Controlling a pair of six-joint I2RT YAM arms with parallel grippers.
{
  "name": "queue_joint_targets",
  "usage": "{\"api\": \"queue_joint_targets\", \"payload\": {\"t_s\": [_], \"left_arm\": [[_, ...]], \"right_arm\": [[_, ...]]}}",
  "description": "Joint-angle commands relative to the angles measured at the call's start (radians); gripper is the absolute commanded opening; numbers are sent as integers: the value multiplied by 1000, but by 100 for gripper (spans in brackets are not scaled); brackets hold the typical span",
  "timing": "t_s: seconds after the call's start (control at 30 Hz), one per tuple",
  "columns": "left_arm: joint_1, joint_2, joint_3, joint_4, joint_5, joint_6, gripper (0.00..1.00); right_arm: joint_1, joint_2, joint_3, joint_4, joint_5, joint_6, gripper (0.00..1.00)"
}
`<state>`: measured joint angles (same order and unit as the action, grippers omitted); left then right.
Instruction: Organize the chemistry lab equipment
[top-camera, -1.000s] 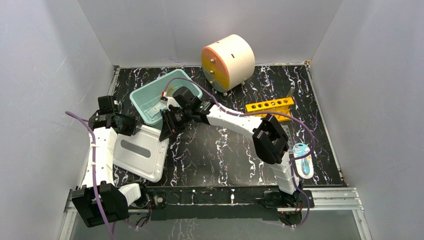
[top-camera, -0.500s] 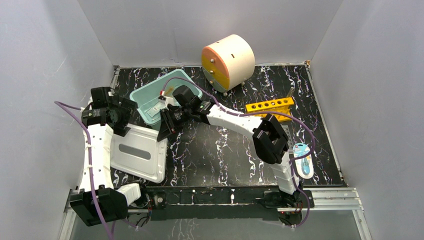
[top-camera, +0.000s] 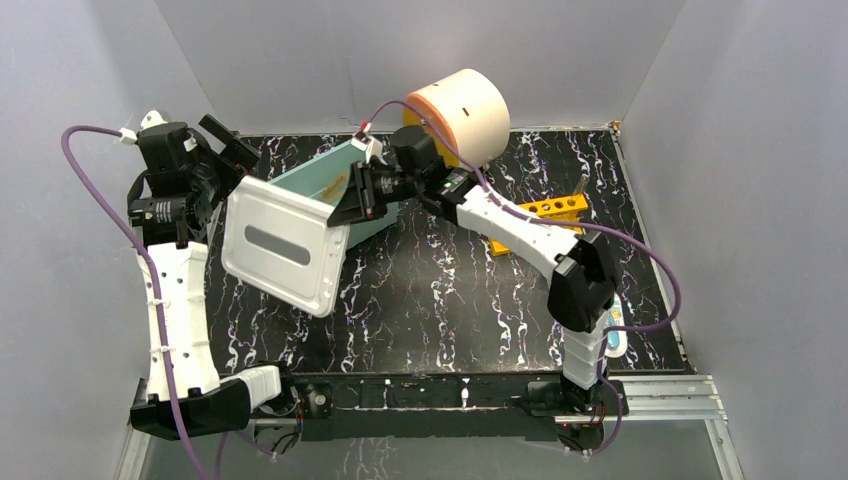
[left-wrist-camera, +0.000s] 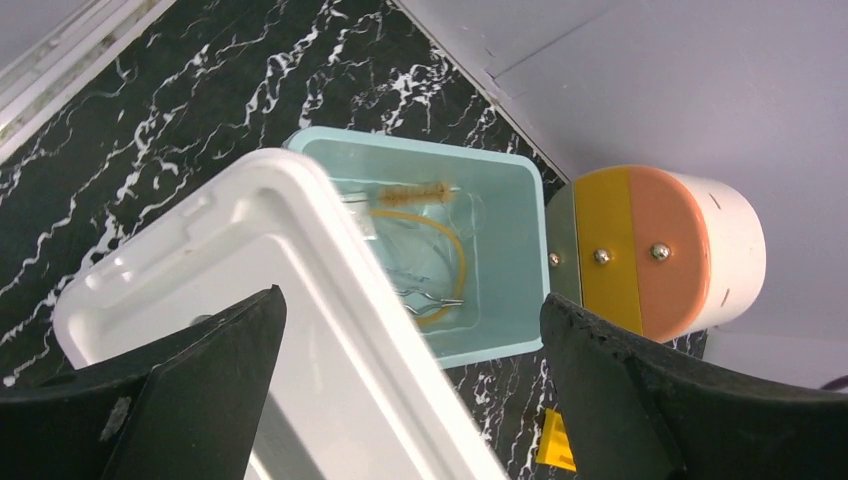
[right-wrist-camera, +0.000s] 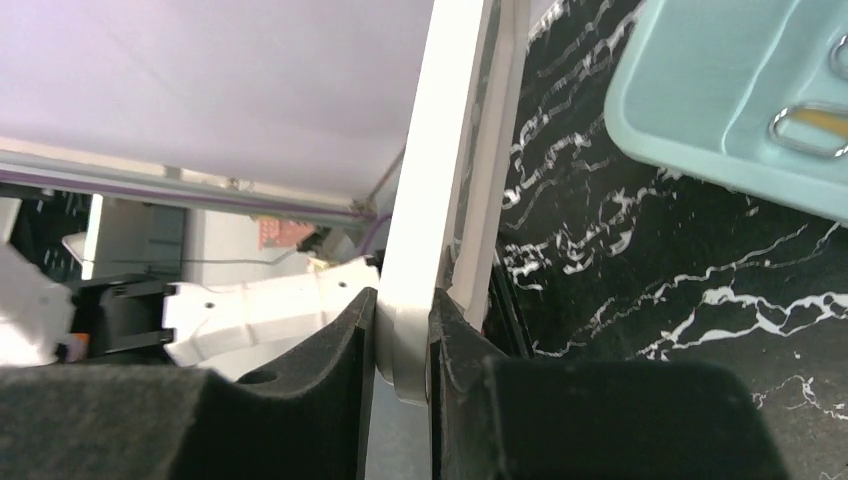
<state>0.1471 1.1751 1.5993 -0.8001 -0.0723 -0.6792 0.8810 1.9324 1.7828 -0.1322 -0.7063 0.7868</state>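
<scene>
My right gripper (top-camera: 352, 204) (right-wrist-camera: 403, 300) is shut on the edge of a white lid (top-camera: 285, 245) (right-wrist-camera: 440, 180) and holds it tilted above the table. A teal bin (top-camera: 362, 172) (left-wrist-camera: 505, 250) lies behind the lid. In it are a brown brush (left-wrist-camera: 415, 190), metal forceps (left-wrist-camera: 436, 298) and a clear glass piece with a yellow ring. My left gripper (top-camera: 232, 143) (left-wrist-camera: 410, 300) hangs open above the lid (left-wrist-camera: 250, 340), touching nothing. A yellow holed rack (top-camera: 548, 209) lies at the right. A packet (top-camera: 612, 338) shows partly behind the right arm.
A round white drawer unit (top-camera: 465, 108) (left-wrist-camera: 650, 250) with an orange and yellow front stands at the back, close to the bin. Grey walls enclose the table on three sides. The left arm stands tall along the left wall.
My left gripper opened, let go of the lid and rose toward the back left. My right gripper lifted the lid higher above the table and carried it back and up.
</scene>
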Motion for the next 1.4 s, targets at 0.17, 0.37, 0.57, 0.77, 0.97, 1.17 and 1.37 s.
{"api": "queue_joint_targets", "payload": {"t_s": [0.17,0.37,0.57,0.77,0.97,1.17,1.37], "left_arm": [[-20,57,97,20,62,92,98],[-61,88,146,114,302,174,98],[-61,104,89,106,288,246,98],[-48,196,122,18,303,263,98],[14,253,114,55,545,257,98],[63,280,50,170,901,238,98],[64,267,-98,371,1165,112,98]], "right_arm": [[-108,-173,-62,222,-10,126,12],[-218,-221,-118,235,15,153,12],[-304,-208,-110,228,-96,159,12],[-396,-226,-131,241,-287,159,11],[-478,-258,-179,349,-474,233,9],[-511,-290,-224,455,-581,301,9],[-519,-299,-245,510,-600,360,9]]}}
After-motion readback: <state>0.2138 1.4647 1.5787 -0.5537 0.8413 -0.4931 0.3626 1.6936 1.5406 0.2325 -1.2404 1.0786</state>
